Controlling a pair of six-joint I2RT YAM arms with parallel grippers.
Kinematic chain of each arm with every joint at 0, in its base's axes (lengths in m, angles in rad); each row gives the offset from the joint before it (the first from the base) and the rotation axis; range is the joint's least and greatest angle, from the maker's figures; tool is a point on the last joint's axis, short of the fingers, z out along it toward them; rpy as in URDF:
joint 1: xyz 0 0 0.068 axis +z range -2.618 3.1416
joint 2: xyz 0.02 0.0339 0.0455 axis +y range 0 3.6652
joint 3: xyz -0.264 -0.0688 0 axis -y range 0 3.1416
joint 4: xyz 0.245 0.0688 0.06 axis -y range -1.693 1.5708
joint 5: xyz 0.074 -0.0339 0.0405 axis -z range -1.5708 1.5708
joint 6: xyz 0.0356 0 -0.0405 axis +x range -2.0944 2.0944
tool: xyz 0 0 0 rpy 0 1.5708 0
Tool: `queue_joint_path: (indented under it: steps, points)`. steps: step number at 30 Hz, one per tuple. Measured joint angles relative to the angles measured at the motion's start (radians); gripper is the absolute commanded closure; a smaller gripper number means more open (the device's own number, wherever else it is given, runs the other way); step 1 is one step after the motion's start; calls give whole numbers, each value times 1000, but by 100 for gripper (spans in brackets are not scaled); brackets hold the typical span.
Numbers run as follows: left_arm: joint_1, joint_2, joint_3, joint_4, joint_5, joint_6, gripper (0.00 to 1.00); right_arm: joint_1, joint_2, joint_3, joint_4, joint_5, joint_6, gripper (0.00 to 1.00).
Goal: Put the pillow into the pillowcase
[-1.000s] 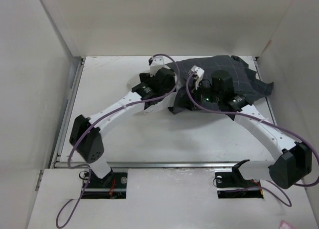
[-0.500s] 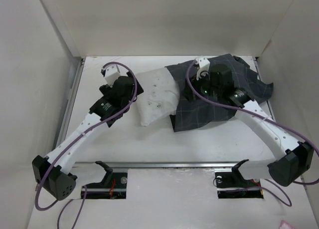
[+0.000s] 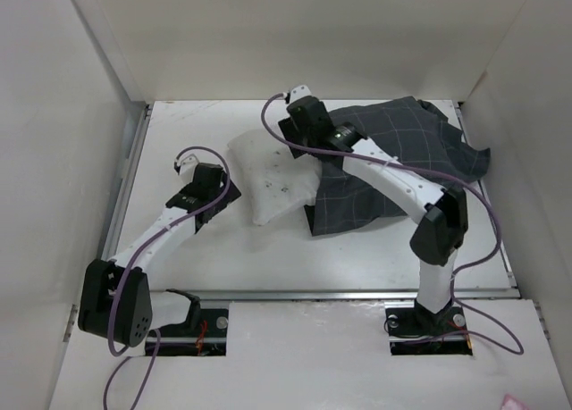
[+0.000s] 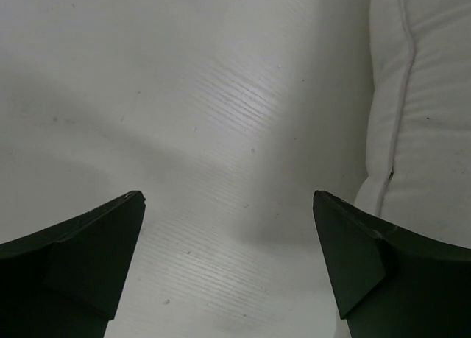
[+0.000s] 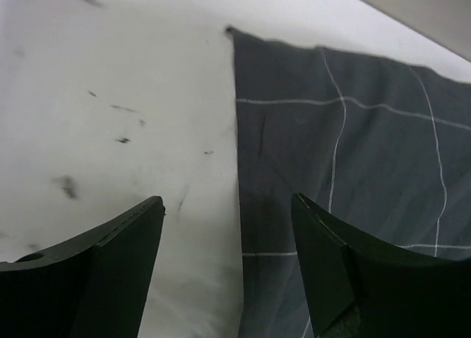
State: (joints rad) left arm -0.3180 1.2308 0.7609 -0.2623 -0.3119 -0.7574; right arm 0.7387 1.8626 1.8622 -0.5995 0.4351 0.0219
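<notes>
The off-white speckled pillow (image 3: 273,178) lies mid-table, its right end tucked into the dark grid-patterned pillowcase (image 3: 402,146), its left part bare. My right gripper (image 3: 302,129) hovers open over the case's mouth edge at the far side. In the right wrist view it (image 5: 228,202) straddles the line between pillow (image 5: 110,132) and pillowcase (image 5: 353,154), holding nothing. My left gripper (image 3: 214,179) is open and empty, low over the table just left of the pillow. In the left wrist view it (image 4: 227,198) is over bare table, with the pillow's seamed edge (image 4: 427,117) to the right.
White walls enclose the table (image 3: 384,249) on the left, back and right. A metal rail (image 3: 304,294) runs along the near edge. The pillowcase drapes toward the right back corner. The right arm's elbow (image 3: 438,227) stands raised over the near right table.
My left gripper has drawn back to the left, off the pillow, and now sits low beside it. My right arm has swung left over the case to its mouth edge. More of the pillow shows.
</notes>
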Motion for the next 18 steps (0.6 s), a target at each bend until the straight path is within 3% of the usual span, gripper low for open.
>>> queue_joint_path:
  steps: [7, 13, 15, 16, 18]
  points:
    - [19, 0, -95, 95, 101, -4, 0, 25, 128, 46, -97, 301, -15, 25]
    - [26, 36, -121, 169, 173, -4, 4, 26, 151, 64, -111, 567, -26, 35]
    - [26, 62, -121, 195, 190, -4, 6, 26, 160, 67, -113, 632, -32, 55]
    - [26, 79, -121, 212, 202, -2, 6, 25, 165, 67, -115, 654, -34, 75]
    - [26, 96, -121, 230, 215, 0, 6, 23, 176, 67, -112, 674, -39, 99]
